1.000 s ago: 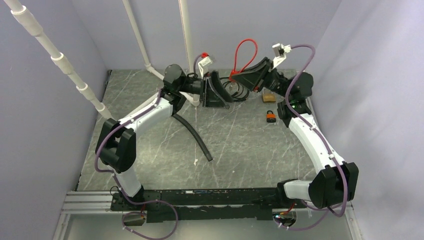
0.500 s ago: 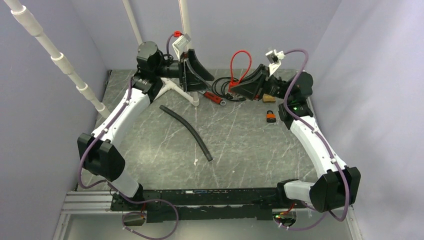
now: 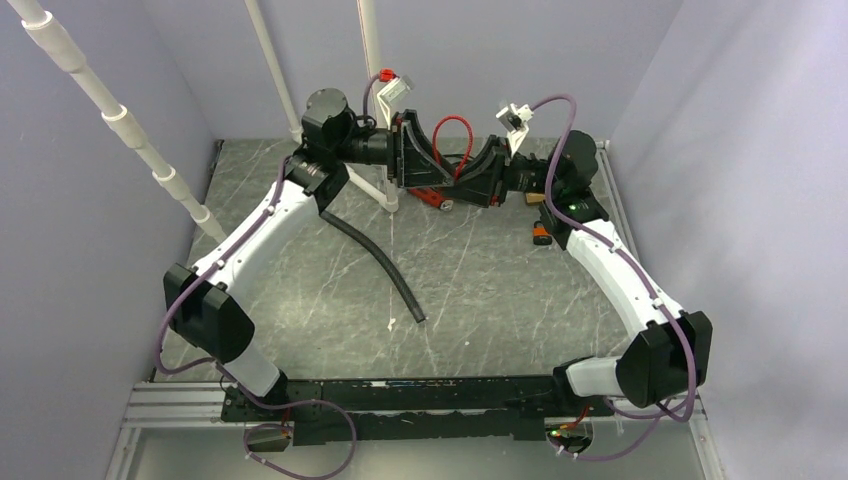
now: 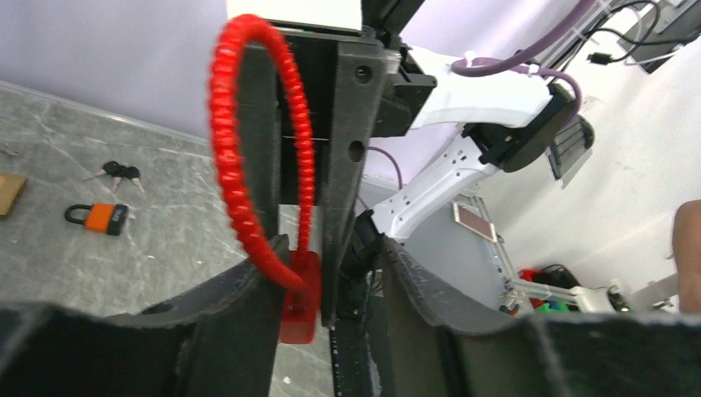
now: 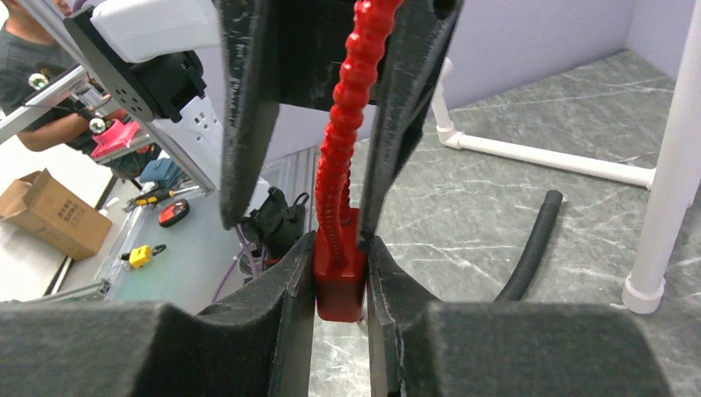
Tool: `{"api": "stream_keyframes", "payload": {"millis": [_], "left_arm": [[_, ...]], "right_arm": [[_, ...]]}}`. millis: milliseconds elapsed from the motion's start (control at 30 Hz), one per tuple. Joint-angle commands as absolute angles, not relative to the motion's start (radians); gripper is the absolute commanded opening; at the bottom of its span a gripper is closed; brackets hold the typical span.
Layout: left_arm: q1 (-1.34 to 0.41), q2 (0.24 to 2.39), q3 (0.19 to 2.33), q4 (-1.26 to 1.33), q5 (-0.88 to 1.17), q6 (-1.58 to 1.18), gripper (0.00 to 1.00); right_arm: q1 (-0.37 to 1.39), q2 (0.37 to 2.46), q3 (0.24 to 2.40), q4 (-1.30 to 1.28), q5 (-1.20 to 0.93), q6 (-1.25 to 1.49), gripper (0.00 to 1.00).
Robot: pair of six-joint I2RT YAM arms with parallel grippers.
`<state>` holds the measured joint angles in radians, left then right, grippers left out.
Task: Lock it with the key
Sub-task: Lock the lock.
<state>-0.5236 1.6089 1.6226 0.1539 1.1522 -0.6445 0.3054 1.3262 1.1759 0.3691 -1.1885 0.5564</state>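
A red cable lock with a ribbed red loop [image 3: 455, 135] is held up at the back of the table. My right gripper [image 5: 339, 248] is shut on its red body [image 5: 339, 285], and the loop [image 5: 347, 99] rises in front. In the top view my right gripper [image 3: 470, 178] meets my left gripper [image 3: 432, 155] tip to tip. My left gripper [image 4: 326, 265] is open, and its jaws stand apart around the lock body [image 4: 299, 298] and one right finger. A small bunch of keys [image 4: 120, 172] lies on the table, apart from both grippers.
An orange padlock [image 3: 541, 236] lies at the back right and also shows in the left wrist view [image 4: 99, 217]. A red item [image 3: 432, 198] lies under the grippers. A black hose [image 3: 385, 265] lies mid-table. A white pipe frame [image 3: 375, 190] stands at the back.
My left gripper rose. My right gripper moved left with the red lock. The two now meet around the lock.
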Motion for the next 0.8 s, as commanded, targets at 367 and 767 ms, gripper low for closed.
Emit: {"api": "stream_keyframes", "payload": {"millis": [367,767], "left_arm": [[-0.533,1.635,1.633,0.154,1.116,-0.62,0.3],[-0.483,1.647,1.594,0.434,1.177,-0.86,0.0]], "right_arm": [[0.332,1.344,1.262,0.351,-1.213,0.494,0.0],[0.287,1.343,1.249,0.341,-1.16,0.513,0.8]]}}
